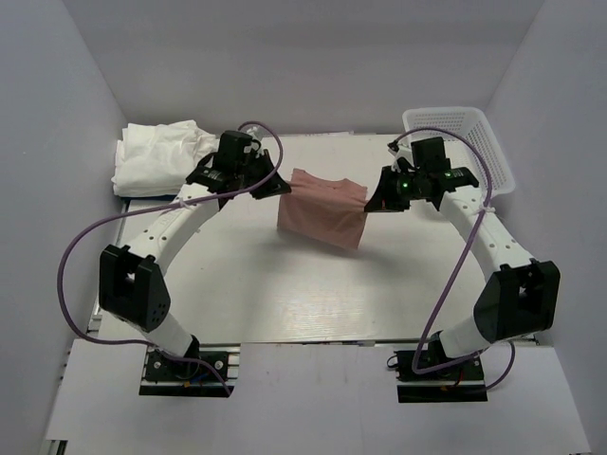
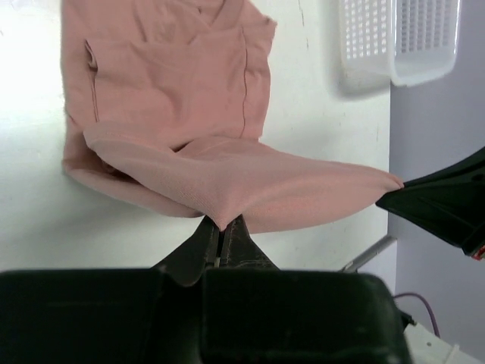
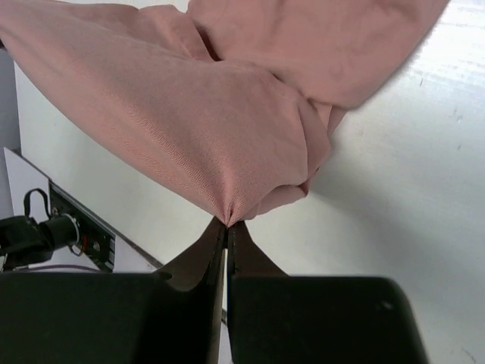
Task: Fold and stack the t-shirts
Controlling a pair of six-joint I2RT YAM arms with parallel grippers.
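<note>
From the overhead camera I saw the pink t-shirt (image 1: 322,210) in the middle of the white worktop (image 1: 285,294), slung between the two arms. The left pincer (image 1: 282,187) held its left end and the right pincer (image 1: 370,204) its right. The gripped edge ran across the frame, a little lower on the right, and the cloth fell away toward the bottom of the frame. Neither arm was nearer, so I judged the next fold needed both travelling together. The white t-shirts (image 1: 156,156) lay piled at upper left and the mesh basket (image 1: 465,142) stood at upper right, both well apart from the pink one.

On the left wrist view, the left pincer's jaws were clamped on a pinch of pink fabric at lower centre. The rest lay on the worktop toward upper left.

On the right wrist view, the jaws were likewise closed on a gathered corner, with bare worktop at the right.
</note>
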